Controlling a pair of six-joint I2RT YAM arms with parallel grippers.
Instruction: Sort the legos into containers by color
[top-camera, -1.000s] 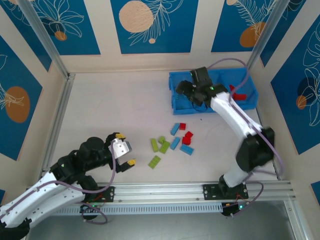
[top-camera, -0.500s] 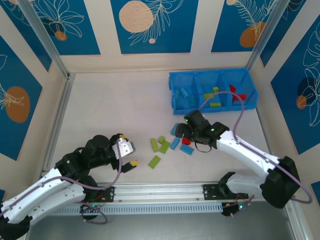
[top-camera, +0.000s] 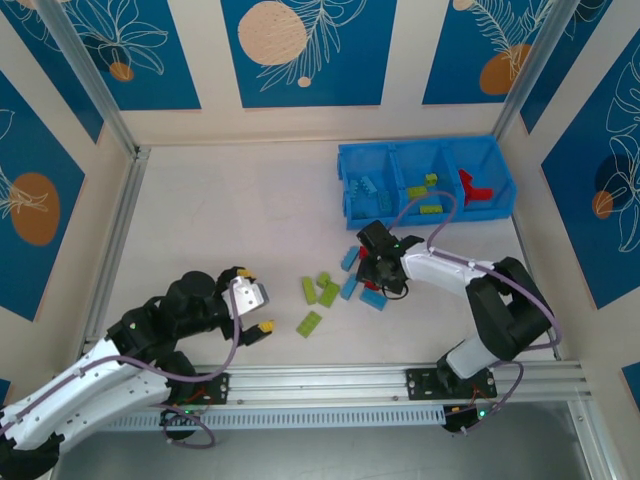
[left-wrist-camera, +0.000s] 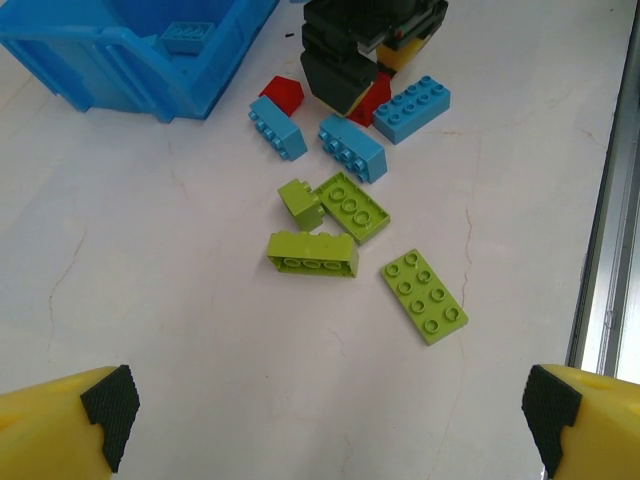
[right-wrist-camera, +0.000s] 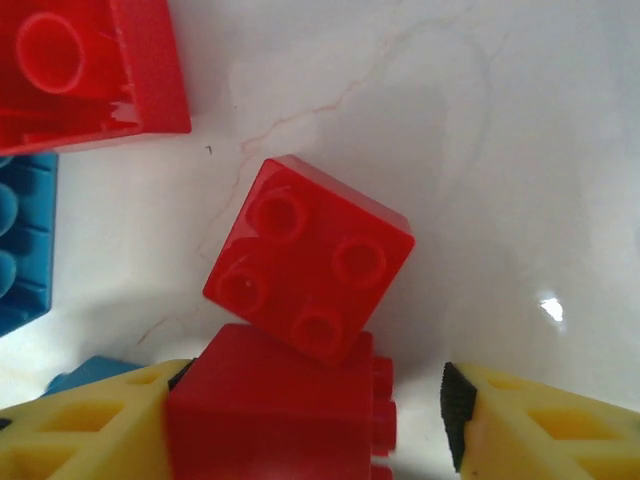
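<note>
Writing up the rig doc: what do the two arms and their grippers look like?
The left arm and right arm have white shells, black joints and a lilac cable looping alongside each. The left gripper and right gripper have yellow fingers with black pads.

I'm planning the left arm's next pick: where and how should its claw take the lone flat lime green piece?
Take the lime green piece across its two long edges at mid-length, coming straight down. It lies flat, studs up, apart from the other bricks, so both long sides look free.
</note>
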